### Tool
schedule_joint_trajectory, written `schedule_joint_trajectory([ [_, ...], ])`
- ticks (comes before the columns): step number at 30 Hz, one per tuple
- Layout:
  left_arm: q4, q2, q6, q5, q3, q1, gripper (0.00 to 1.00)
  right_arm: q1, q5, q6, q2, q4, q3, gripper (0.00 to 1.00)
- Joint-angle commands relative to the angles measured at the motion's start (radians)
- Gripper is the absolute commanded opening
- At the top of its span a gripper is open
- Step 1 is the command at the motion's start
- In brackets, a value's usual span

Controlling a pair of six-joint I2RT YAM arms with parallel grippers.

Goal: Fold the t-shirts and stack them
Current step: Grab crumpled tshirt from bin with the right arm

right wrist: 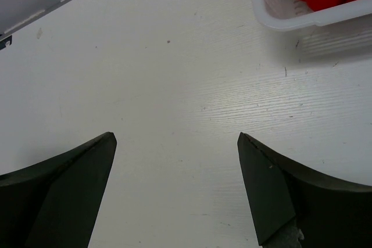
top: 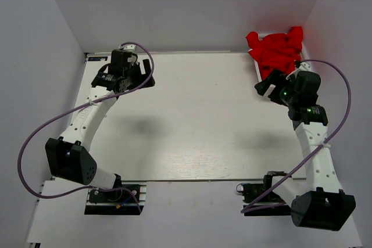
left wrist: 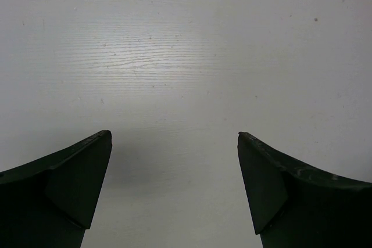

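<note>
Inside the white basket (right wrist: 290, 22) lies a crumpled heap of red t-shirts (top: 276, 50), bulging above its rim; how many make up the heap cannot be told. 1 basket and 2 grippers are in view. Just beside the basket, the right gripper (right wrist: 177, 137) hangs over the table (top: 203, 120), jaws spread wide, holding nothing. Well apart from the basket, the left gripper (left wrist: 174, 136) is equally wide open and empty.

White table (top: 197, 120) bears a basket (right wrist: 290, 20), far right corner.
</note>
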Motion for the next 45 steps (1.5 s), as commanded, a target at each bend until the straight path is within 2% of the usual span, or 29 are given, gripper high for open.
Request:
schedule_joint_trajectory([
  [1, -0.010, -0.049, 0.017, -0.008, 0.003, 0.004, 0.99, 0.004, -0.009, -0.040, -0.014, 0.053, 0.034, 0.91],
  [10, -0.010, -0.058, 0.036, -0.008, 0.003, 0.004, 0.99, 0.000, 0.029, -0.038, 0.078, 0.056, 0.089, 0.91],
  [15, 0.008, -0.077, 0.045, 0.004, -0.029, 0.004, 0.99, 0.000, 0.184, -0.049, 0.202, 0.007, 0.222, 0.91],
  [19, 0.008, -0.077, 0.054, 0.014, -0.029, 0.004, 0.99, -0.002, 0.404, -0.067, 0.301, -0.020, 0.334, 0.91],
  [23, 0.017, -0.066, 0.054, 0.014, -0.039, 0.004, 0.99, -0.004, 0.483, -0.132, 0.401, -0.040, 0.440, 0.91],
  [27, 0.026, -0.046, 0.054, 0.024, -0.039, 0.004, 0.99, -0.011, 0.562, -0.173, 0.551, -0.078, 0.586, 0.91],
  [28, 0.026, -0.033, 0.054, 0.015, -0.029, 0.004, 0.99, -0.014, 0.583, -0.175, 0.634, -0.094, 0.668, 0.91],
  [30, 0.026, -0.022, 0.054, 0.001, -0.029, 0.004, 0.99, -0.022, 0.589, -0.170, 0.694, -0.180, 0.736, 0.91],
  [31, 0.026, -0.013, 0.054, -0.009, -0.029, 0.004, 0.99, -0.030, 0.591, -0.167, 0.788, -0.209, 0.855, 0.91],
  [32, 0.026, -0.012, 0.054, -0.023, -0.029, 0.004, 0.99, -0.033, 0.583, -0.166, 0.821, -0.274, 0.889, 0.91],
  [34, 0.026, 0.000, 0.054, -0.023, -0.040, 0.004, 0.99, -0.046, 0.573, -0.173, 0.913, -0.296, 0.993, 0.91],
  [38, 0.026, 0.037, 0.054, -0.023, -0.029, 0.004, 0.99, -0.068, 0.516, -0.186, 0.986, -0.296, 1.046, 0.91],
  [45, 0.005, 0.109, 0.054, -0.032, 0.014, 0.004, 0.99, -0.105, 0.456, -0.161, 1.023, -0.287, 1.003, 0.91],
])
